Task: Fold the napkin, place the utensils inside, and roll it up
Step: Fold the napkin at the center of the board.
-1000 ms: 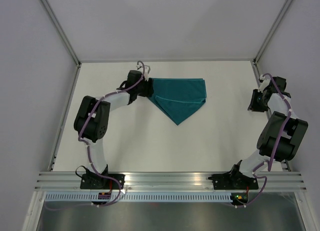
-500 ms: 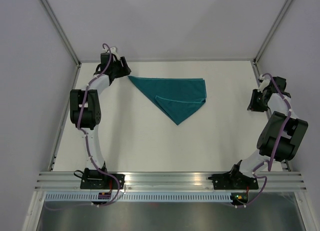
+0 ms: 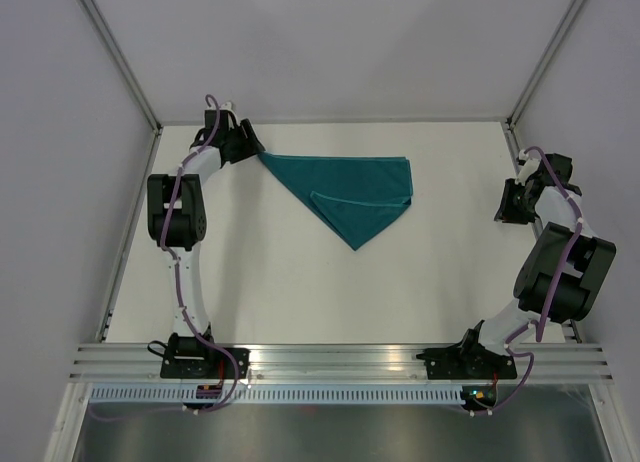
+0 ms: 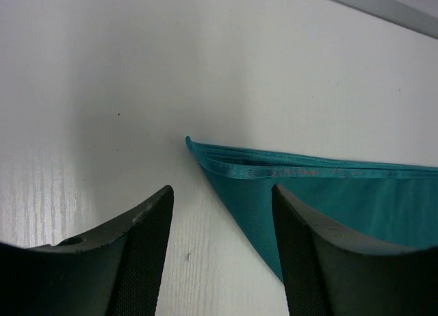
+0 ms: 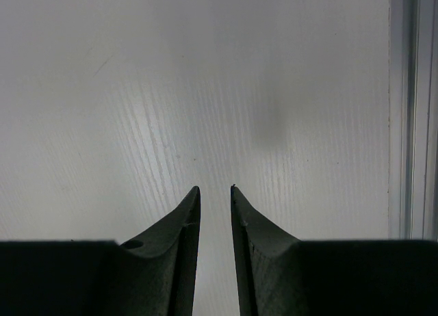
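The teal napkin (image 3: 355,187) lies folded into a triangle at the back middle of the table, with a smaller flap folded over its lower right part. My left gripper (image 3: 254,149) is open just left of the napkin's far left corner. In the left wrist view that pointed corner (image 4: 205,155) lies flat just beyond the open gripper (image 4: 222,189), and nothing is held. My right gripper (image 3: 505,207) rests at the table's right edge, far from the napkin; in its wrist view the gripper (image 5: 215,188) is nearly shut on nothing. The dark blue utensil is out of view.
A metal rail (image 5: 410,124) runs along the table's right edge beside my right gripper. The back edge strip (image 4: 383,5) lies just beyond the napkin corner. Frame posts (image 3: 125,67) stand at the back corners.
My left gripper drew the napkin's left corner out to the far left, turning the shape into a wide triangle, let go, and has now edged back toward the corner. The right arm stayed still.
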`<state>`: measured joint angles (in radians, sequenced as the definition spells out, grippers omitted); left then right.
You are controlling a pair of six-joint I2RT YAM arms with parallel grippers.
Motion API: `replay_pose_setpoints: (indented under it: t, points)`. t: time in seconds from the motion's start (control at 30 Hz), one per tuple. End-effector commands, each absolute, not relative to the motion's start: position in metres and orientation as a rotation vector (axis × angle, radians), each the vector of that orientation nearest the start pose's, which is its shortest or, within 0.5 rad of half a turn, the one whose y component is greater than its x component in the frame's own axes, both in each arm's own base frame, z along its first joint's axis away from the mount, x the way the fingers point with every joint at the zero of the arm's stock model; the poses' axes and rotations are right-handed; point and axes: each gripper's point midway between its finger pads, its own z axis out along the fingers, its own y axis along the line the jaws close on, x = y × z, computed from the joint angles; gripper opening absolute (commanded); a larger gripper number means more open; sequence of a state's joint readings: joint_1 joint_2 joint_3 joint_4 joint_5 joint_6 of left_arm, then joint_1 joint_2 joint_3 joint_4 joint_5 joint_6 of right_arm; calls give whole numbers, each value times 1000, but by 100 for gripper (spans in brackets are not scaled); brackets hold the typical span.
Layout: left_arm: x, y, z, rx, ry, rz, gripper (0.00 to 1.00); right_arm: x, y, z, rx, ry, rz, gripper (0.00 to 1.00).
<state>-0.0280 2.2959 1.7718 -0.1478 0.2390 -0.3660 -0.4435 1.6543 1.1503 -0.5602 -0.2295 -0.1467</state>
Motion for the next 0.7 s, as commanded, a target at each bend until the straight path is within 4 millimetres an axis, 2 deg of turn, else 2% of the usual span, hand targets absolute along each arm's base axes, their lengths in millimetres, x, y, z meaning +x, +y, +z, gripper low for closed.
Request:
replay_pose_setpoints:
  t: [0.0, 0.17, 0.5, 0.67]
  points:
    - [606, -74, 68, -334, 2248, -544, 64, 345, -129, 71, 316, 2583, 95, 30]
    - [604, -74, 57, -388, 2275, -555, 60, 345, -129, 72, 314, 2584, 97, 29]
    - [606, -74, 47, -474, 2303, -565, 56, 345, -127, 72, 309, 2580, 112, 29]
    - [607, -72, 41, -512, 2321, -550, 50, 346, -126, 73, 309, 2579, 118, 28]
